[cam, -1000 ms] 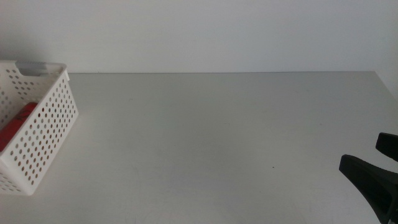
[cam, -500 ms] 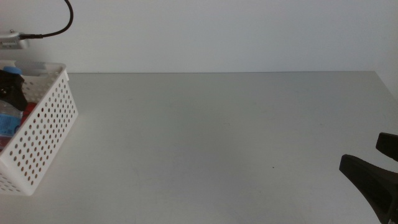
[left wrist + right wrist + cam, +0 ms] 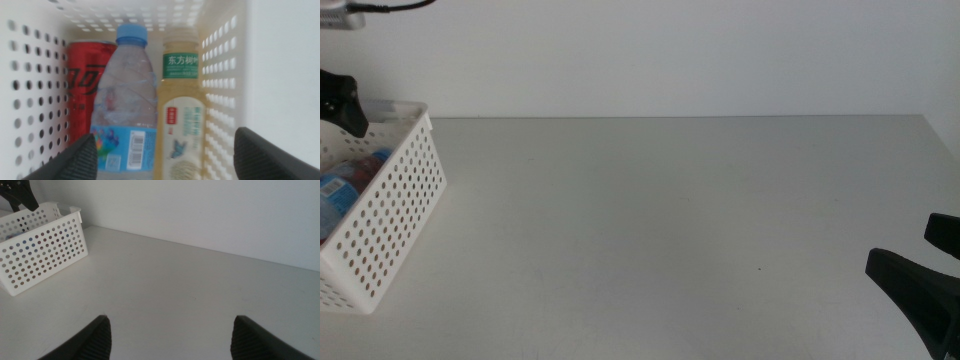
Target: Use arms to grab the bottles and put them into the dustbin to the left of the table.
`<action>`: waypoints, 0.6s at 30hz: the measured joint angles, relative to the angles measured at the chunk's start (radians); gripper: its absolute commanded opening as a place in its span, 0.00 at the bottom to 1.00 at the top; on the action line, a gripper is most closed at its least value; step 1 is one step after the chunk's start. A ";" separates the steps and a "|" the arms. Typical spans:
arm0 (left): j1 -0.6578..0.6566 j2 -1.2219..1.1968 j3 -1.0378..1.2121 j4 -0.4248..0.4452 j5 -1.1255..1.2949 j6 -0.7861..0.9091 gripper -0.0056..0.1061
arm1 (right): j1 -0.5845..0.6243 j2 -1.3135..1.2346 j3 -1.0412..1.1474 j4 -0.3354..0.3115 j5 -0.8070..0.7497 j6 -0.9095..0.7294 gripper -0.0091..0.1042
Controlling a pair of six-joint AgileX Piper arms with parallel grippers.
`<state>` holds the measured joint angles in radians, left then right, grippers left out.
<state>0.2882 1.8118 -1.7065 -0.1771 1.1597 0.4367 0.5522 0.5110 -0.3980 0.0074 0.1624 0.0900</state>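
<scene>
The white perforated dustbin (image 3: 395,200) stands on the table's (image 3: 670,220) left end. In the left wrist view a red can (image 3: 82,90), a clear blue-capped water bottle (image 3: 125,95) and a pale-yellow tea bottle (image 3: 182,110) lie side by side inside it. My left gripper (image 3: 166,137) hangs open above them with nothing between its jaws; it shows as a dark shape (image 3: 340,105) over the bin's far rim. The water bottle's blue label (image 3: 335,190) peeks over the bin wall. My right gripper (image 3: 171,320) waits open at the table's near right (image 3: 920,290).
The bin (image 3: 42,245) also shows in the right wrist view, with the left gripper (image 3: 20,195) above it. A pale wall rises behind the table's far edge. The table's right edge runs close to the right gripper.
The left gripper came into view over the bin carrying the water bottle, let it go inside, and has risen. The right arm has not moved.
</scene>
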 measured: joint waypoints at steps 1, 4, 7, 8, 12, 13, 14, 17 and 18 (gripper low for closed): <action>-0.010 -0.020 0.000 0.006 0.003 -0.016 0.87 | 0.000 0.000 0.000 0.000 0.000 0.000 0.62; -0.042 -0.077 0.000 0.014 0.036 -0.044 0.87 | 0.000 0.000 0.000 0.000 0.000 0.000 0.62; -0.081 -0.133 0.000 0.013 0.051 -0.063 0.87 | 0.000 0.000 0.000 0.000 0.000 0.000 0.62; -0.095 -0.153 0.000 0.005 0.050 -0.067 0.87 | 0.000 0.000 0.000 0.000 0.000 0.000 0.62; -0.135 -0.239 0.000 -0.024 0.045 -0.075 0.87 | 0.000 0.000 0.000 0.000 0.000 0.000 0.62; -0.142 -0.256 0.000 -0.024 0.047 -0.075 0.87 | 0.000 0.000 0.000 0.000 0.000 0.000 0.62; -0.149 -0.277 0.000 -0.025 0.052 -0.076 0.87 | 0.000 0.000 0.000 0.000 0.000 0.000 0.62; -0.177 -0.339 0.000 -0.031 0.076 -0.076 0.87 | 0.000 0.000 0.000 0.000 0.000 0.000 0.62; -0.192 -0.363 0.002 -0.032 0.081 -0.076 0.87 | 0.000 0.000 0.000 0.000 0.000 0.000 0.62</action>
<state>0.0961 1.4484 -1.7043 -0.2092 1.2404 0.3603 0.5522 0.5110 -0.3980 0.0074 0.1624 0.0900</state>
